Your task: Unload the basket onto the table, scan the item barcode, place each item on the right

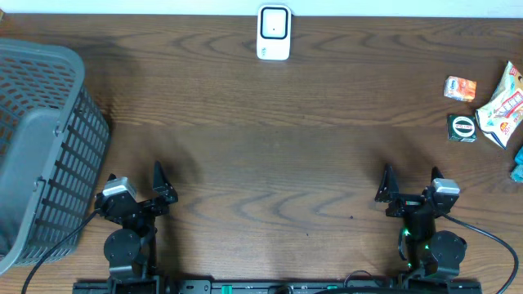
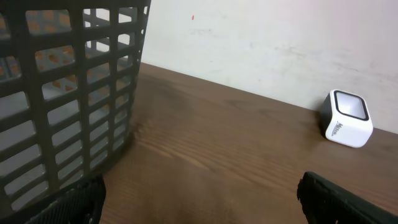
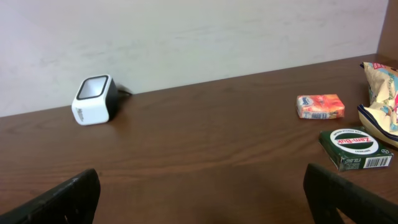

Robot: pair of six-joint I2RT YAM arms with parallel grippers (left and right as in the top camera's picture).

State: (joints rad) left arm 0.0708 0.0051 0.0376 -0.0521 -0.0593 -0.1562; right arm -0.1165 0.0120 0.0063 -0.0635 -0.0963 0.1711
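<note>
Near left, left gripper point(image 1: 135, 173): parked well above the table point(image 1: 270, 163), fingers spread wide, nothing between them
Near right, right gripper point(image 1: 411, 173): same deal, fingers wide apart and holding nothing
Left side, basket point(image 1: 78, 155): big grey slatted thing running off the left edge, right beside the left arm, can't tell if it's touching
Right side, green box point(image 1: 462, 128): lying flat, round label up, well apart from the right gripper
Right edge, snack bag point(image 1: 502, 106): crinkly, just beside the green box, maybe touching, can't say
Right, a bit farther, orange packet point(image 1: 460, 88): small, near the bag, apart from the green box
Far middle, scanner point(image 1: 273, 33): white, by the wall, dark window up, well apart from all the items
</note>
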